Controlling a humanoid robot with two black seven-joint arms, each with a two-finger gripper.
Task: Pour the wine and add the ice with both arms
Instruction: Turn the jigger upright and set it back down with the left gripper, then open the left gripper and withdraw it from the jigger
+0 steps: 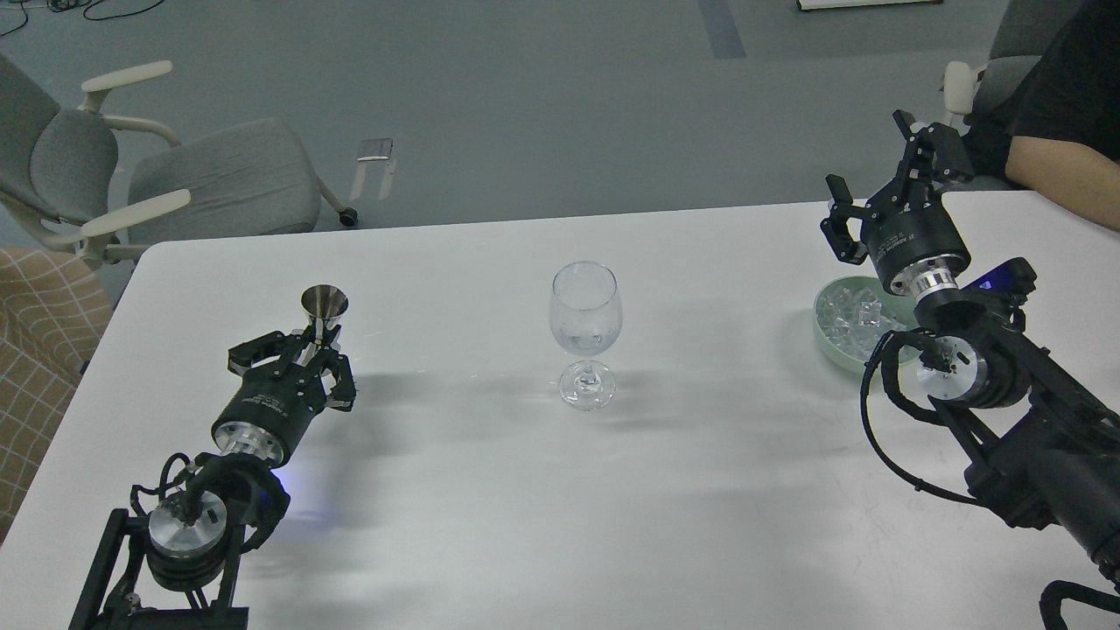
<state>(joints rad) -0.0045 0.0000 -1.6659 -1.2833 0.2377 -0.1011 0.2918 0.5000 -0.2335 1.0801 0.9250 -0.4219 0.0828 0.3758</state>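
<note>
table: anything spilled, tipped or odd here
Nothing stands out. The glass stands upright and looks empty, the ice sits inside its bowl, and the left end effector holds the metal cup upright. No spill shows on the table.

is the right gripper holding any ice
No, the right gripper is open and empty above the table, while the ice sits in the green bowl just below it.

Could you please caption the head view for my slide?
Left gripper holds a small metal jigger beside the clear wine glass; right gripper open.
</note>
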